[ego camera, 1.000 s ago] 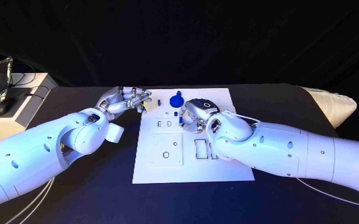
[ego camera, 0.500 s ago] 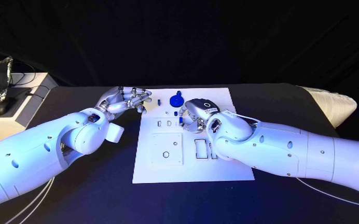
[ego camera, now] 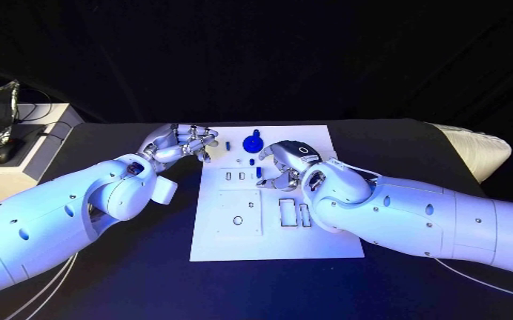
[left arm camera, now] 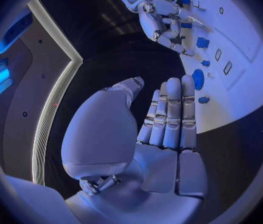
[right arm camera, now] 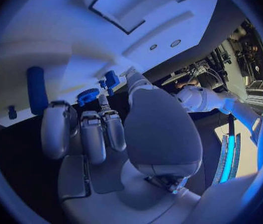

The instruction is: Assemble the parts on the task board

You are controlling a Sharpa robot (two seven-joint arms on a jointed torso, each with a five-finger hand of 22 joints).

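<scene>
task board (ego camera: 273, 242), a white rectangular plate, lies in the middle of the black table (ego camera: 128, 283), its long sides running away from the robot, between the two white arms. the right hand (ego camera: 280, 163) hangs over the far half of the board, palm down, just on the near side of a round blue part (ego camera: 251, 143) that sits close to the board's far edge. in the right wrist view its fingers (right arm camera: 93, 134) are curled together above the white surface; whether anything is pinched under them cannot be told from the pictures. a small blue square-headed part (right arm camera: 111, 78) and a blue toothed disc (right arm camera: 88, 96) show just past the fingertips, and a blue cylinder (right arm camera: 37, 89) stands upright on the board a little to one side, with a tiny blue peg (right arm camera: 12, 112) near it.

the left hand (ego camera: 181, 142) hovers off the board beside its far left corner, over the dark tabletop, grasping nothing. the left wrist view shows its fingers (left arm camera: 171, 114) straight and pressed side by side, thumb set apart, pointing toward the board's edge.

the board's near half carries a raised square panel (ego camera: 237, 211) with a small ring-shaped opening, and beside it two narrow upright rectangular slots (ego camera: 287, 212). farther up, a row of smaller recesses (ego camera: 235, 176) sits left of the right hand. several small blue parts (left arm camera: 203, 43) are scattered along the far end of the plate, and the largest of them is the round one.
</scene>
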